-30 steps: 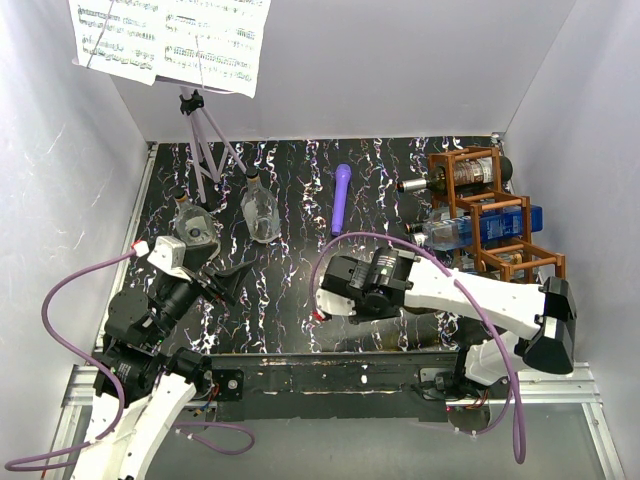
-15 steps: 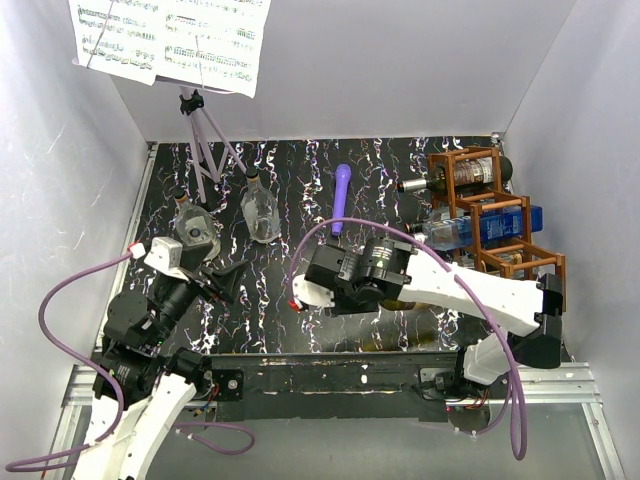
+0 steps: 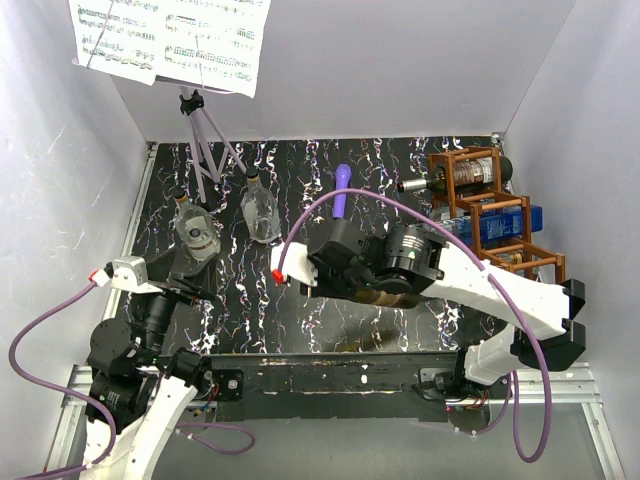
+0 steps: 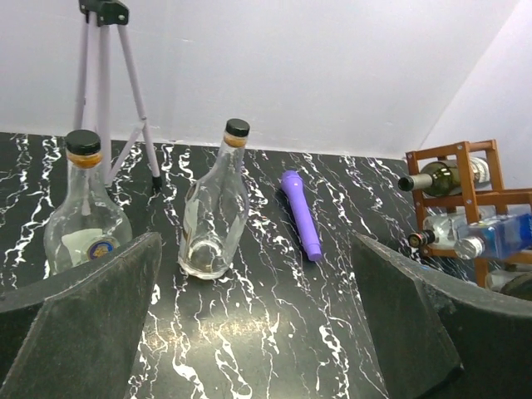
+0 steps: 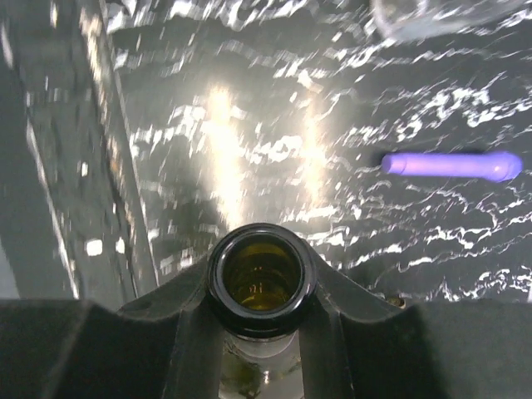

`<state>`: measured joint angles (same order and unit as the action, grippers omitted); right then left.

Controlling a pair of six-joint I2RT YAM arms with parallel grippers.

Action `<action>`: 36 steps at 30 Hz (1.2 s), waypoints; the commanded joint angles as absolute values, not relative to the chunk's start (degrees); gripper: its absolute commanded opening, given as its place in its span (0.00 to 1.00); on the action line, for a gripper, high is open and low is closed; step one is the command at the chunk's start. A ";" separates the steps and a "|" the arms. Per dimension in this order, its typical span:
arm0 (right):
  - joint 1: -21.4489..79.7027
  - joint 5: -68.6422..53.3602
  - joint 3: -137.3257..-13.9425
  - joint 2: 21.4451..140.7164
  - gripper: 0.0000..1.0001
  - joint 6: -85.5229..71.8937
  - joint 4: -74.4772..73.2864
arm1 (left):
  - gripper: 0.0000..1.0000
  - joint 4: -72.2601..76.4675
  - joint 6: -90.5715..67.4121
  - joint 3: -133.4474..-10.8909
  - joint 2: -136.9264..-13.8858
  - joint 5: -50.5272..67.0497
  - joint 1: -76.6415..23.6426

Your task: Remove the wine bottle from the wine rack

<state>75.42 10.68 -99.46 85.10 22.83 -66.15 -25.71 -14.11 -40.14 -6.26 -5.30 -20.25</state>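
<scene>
Right pincer (image 5: 262, 306) clenched on the neck of the wine bottle (image 5: 261, 274), left of the wine rack (image 3: 478, 205), above the counter (image 3: 300, 180). Left pincer (image 4: 256, 278) released, farther left of the rack.

Bright overhead glare streaks the table (image 5: 220, 108); right-wrist view blurred.

The left gripper (image 4: 256, 245) is wide open, its arm bent close. The right gripper (image 5: 262, 287) pinches a bottle (image 5: 263, 248), arm stretched left.

On the black marbled table (image 4: 274, 332), 2 clear bottles (image 4: 214, 208) stand upright near a grey tripod (image 4: 103, 12), a purple stick (image 4: 301, 214) lying flat beside them.
</scene>
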 commanded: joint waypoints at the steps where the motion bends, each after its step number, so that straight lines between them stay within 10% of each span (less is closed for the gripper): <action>1: 72.26 14.67 -97.74 80.33 0.01 16.29 -40.82 | 0.98 -27.16 -14.50 -41.40 -7.20 -9.32 -20.21; 36: 47.90 22.33 -98.26 104.94 0.01 -4.57 14.85 | 0.98 -26.89 -13.54 -40.87 -10.37 -7.82 -20.13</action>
